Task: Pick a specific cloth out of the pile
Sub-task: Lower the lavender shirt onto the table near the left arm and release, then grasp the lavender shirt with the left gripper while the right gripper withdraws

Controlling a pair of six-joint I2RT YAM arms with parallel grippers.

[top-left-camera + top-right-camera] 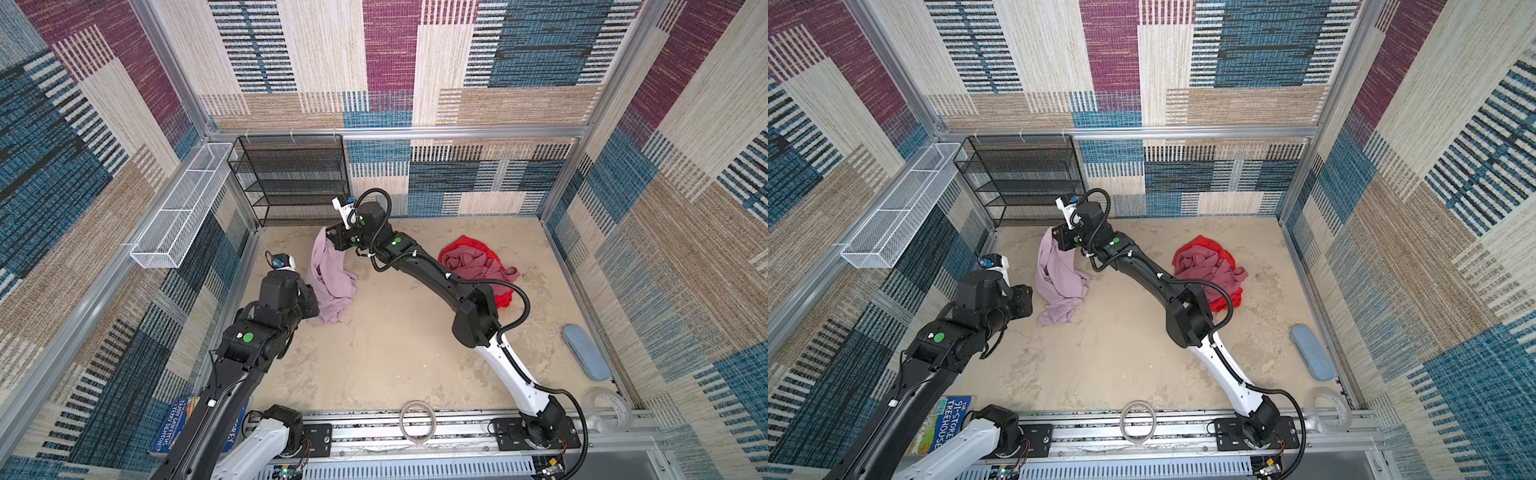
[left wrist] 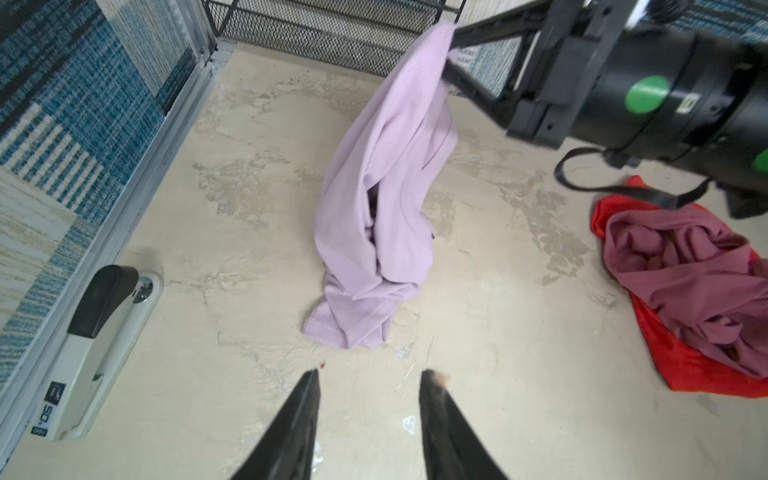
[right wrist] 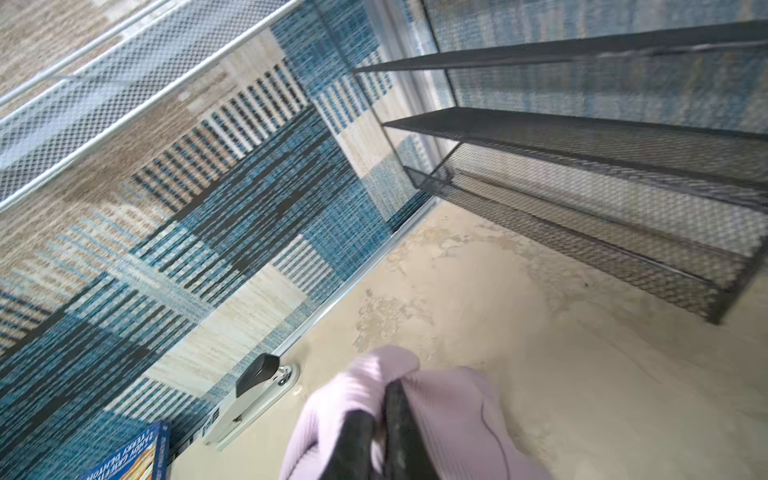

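We count three cloths on the table [image 1: 395,353]. The pile [image 1: 473,264] keeps two, mauve over red, at the right in both top views. The cloth [image 1: 332,278], one, lilac, hangs well apart from it with its lower end on the table. We judge it raised for separation. The right gripper [image 2: 451,49] pinches its top fold. The left gripper [image 2: 372,376] hovers near it, spread and empty.

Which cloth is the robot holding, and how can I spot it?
Find the black mesh shelf at the back. Just before it, a cloth hangs from the right hand. It is pale lilac; the pile nearby is red and rose.
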